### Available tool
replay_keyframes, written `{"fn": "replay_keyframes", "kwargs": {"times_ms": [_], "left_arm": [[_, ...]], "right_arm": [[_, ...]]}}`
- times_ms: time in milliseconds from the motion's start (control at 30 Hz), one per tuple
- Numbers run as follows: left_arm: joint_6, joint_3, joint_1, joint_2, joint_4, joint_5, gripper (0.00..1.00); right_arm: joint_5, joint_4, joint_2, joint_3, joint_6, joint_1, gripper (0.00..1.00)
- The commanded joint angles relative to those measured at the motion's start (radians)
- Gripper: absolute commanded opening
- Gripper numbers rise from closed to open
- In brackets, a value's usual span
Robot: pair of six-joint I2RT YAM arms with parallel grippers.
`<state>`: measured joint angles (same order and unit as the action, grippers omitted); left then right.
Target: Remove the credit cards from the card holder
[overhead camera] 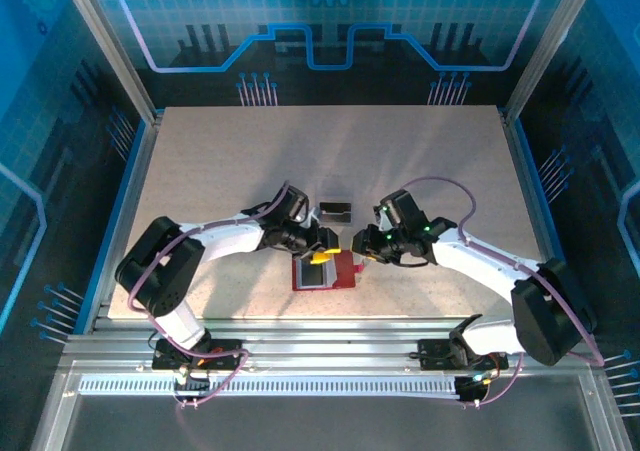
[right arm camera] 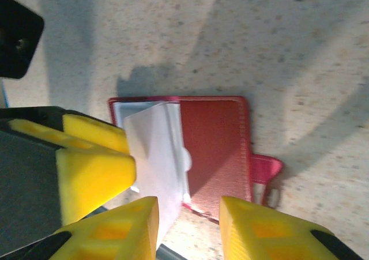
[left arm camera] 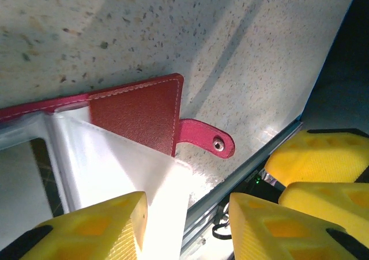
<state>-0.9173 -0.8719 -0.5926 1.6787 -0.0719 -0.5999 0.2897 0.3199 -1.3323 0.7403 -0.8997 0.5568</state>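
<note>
The dark-red card holder (overhead camera: 326,272) lies open on the table between both grippers, its tab (left arm camera: 205,139) pointing sideways. A pale inner pocket leaf (right arm camera: 155,156) stands lifted from the red cover (right arm camera: 214,144); whether a card is inside it I cannot tell. My left gripper (left arm camera: 187,214) hangs over the leaf with its jaws apart, the leaf touching its left finger (left arm camera: 92,228). My right gripper (right arm camera: 187,217) is open too, by the holder's right edge. One dark object lies behind the holder.
The table's near edge and metal rail (left arm camera: 242,173) run just beside the holder. The two grippers (overhead camera: 320,255) (overhead camera: 359,245) are almost touching, fingertips facing each other. Open tabletop (overhead camera: 320,141) stretches behind the dark object.
</note>
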Motion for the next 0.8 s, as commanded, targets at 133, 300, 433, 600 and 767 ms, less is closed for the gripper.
{"fn": "replay_keyframes", "kwargs": {"times_ms": [133, 300, 433, 600, 767], "left_arm": [[-0.031, -0.058, -0.058, 0.091, 0.014, -0.022, 0.46], [-0.046, -0.069, -0.087, 0.132, 0.029, -0.014, 0.48], [-0.044, -0.086, -0.103, 0.153, 0.017, -0.019, 0.49], [-0.033, -0.095, -0.108, 0.162, -0.010, -0.005, 0.50], [-0.009, -0.084, -0.107, 0.144, -0.053, 0.022, 0.51]], "right_arm": [[-0.020, 0.080, -0.001, -0.027, 0.062, -0.031, 0.34], [-0.007, 0.062, -0.002, -0.034, 0.058, -0.031, 0.35], [-0.003, 0.061, -0.008, -0.036, 0.059, -0.031, 0.35], [0.009, 0.044, -0.024, -0.045, 0.055, -0.031, 0.35], [0.015, 0.035, -0.025, -0.045, 0.050, -0.031, 0.35]]}}
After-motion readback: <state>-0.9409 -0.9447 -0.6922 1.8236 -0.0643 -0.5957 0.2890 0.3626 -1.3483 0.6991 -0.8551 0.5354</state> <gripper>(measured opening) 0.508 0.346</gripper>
